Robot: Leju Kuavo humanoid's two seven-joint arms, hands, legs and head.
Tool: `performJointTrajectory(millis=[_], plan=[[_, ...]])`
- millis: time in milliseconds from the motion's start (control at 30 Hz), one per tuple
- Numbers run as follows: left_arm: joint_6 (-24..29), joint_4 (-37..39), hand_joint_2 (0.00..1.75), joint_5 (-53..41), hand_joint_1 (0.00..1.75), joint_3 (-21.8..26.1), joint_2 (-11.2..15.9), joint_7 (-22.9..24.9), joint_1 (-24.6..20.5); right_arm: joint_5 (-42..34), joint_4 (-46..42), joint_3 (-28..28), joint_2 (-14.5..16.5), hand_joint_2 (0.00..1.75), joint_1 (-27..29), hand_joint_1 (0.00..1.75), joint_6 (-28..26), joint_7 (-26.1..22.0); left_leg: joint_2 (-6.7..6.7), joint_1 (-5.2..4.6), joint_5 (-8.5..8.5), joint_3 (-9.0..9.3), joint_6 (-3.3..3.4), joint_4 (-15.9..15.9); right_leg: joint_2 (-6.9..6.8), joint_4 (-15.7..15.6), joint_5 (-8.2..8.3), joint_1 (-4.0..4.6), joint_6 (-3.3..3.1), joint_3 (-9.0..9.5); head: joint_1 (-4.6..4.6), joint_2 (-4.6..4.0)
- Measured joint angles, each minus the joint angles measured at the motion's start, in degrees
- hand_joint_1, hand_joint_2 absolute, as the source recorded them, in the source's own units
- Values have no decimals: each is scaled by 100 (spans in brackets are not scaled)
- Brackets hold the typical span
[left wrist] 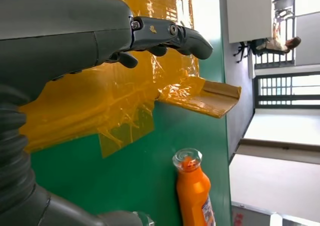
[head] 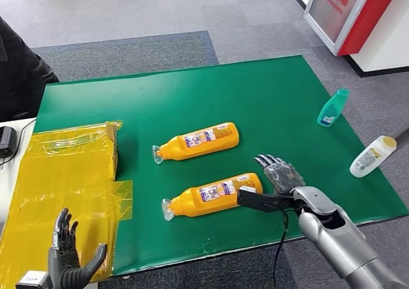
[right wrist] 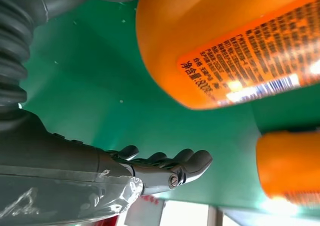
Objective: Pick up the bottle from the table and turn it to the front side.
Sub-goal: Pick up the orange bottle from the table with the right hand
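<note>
right hand [head: 276, 181]: we are spreading it wide, holding nothing, just beside the near bottle's [head: 212, 196] base.
right wrist view: showing that bottle's back label [right wrist: 241, 61].
left hand [head: 68, 254]: we are holding it wide over the yellow wrap [head: 57, 180].

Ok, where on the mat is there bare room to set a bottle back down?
Free: the far half of the green mat, beyond the far orange bottle, and the near strip ahead of the near orange bottle. Crowded: the narrow gap between the two bottles, the right hand at the near bottle's base, and the yellow-taped box on the left.
</note>
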Motion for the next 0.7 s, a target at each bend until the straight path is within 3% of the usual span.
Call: performJointTrajectory(millis=[400,700], plan=[[175,181,175,270,0,-439,266,1,-157,-488,519,535,-227,175,-440,0,725,-344,0,0,0,-1,0,0,0,0,0,0,0,-1,1,0],[245,279,175,379,0,-636,400,1,-213,-724,553,854,-361,175,-609,0,878,-436,0,0,0,-1,0,0,0,0,0,0,0,1,0,0]])
